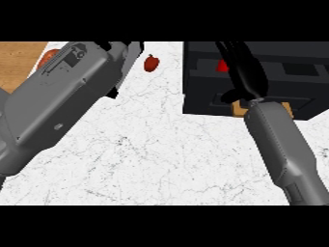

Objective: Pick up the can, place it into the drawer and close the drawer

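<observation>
The white marbled counter is viewed steeply from above. At the near edge the right forearm is seen slanting up and to the left toward the drawer. The left forearm is laid diagonally from the near left corner toward the middle of the far edge. The left hand is cut off by the top of the view, so it cannot be told whether it is open or closed; nothing is seen in it, and it is judged to be kept clear of the work. At the far right corner the black drawer is shown drawn out, its hollow open to the view. The right hand is extended over that hollow, edge-on to the viewer, and it cannot be told whether it is open or closed. A small red patch against the hand's left side, within the drawer's outline, is probably the can, though too little of it is exposed for certainty. The arm's placement is explained by the task: the can is judged to lie in the drawer already, with the closing not yet done. No other contents can be made out in the drawer. Near the far edge, left of the drawer and apart from it, a red object is left on the counter. At the far left corner an orange-red object is partly hidden by the left forearm.
</observation>
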`<action>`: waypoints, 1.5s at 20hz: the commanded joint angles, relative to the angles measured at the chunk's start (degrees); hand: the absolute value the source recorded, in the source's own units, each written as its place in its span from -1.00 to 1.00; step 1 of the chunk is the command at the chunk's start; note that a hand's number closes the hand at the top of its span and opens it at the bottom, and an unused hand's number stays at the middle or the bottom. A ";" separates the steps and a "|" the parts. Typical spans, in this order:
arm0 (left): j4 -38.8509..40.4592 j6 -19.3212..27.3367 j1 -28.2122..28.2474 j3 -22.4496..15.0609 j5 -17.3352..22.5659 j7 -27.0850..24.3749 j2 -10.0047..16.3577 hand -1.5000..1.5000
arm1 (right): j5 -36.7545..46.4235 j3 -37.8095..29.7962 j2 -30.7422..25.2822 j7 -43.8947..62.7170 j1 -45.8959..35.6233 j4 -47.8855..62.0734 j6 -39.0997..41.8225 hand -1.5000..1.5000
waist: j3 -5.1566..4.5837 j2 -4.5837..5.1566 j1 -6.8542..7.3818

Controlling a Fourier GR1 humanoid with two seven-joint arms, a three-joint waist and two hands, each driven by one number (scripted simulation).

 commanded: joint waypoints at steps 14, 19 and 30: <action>-11.58 2.33 5.42 -0.54 -3.56 4.47 3.68 -1.00 | 0.94 -7.93 -3.00 -0.54 -15.49 25.56 -16.12 -1.00 | 1.16 2.05 2.23; -12.67 1.85 5.41 0.34 -4.29 5.79 6.17 -1.00 | 1.51 -8.61 -5.86 -0.17 -20.65 28.87 -14.96 -1.00 | 1.15 2.25 2.27; -17.49 2.76 6.62 -0.16 -4.90 8.47 6.48 -1.00 | -1.22 -11.67 -8.14 -3.84 -28.15 33.49 -8.11 -1.00 | 1.23 2.92 4.09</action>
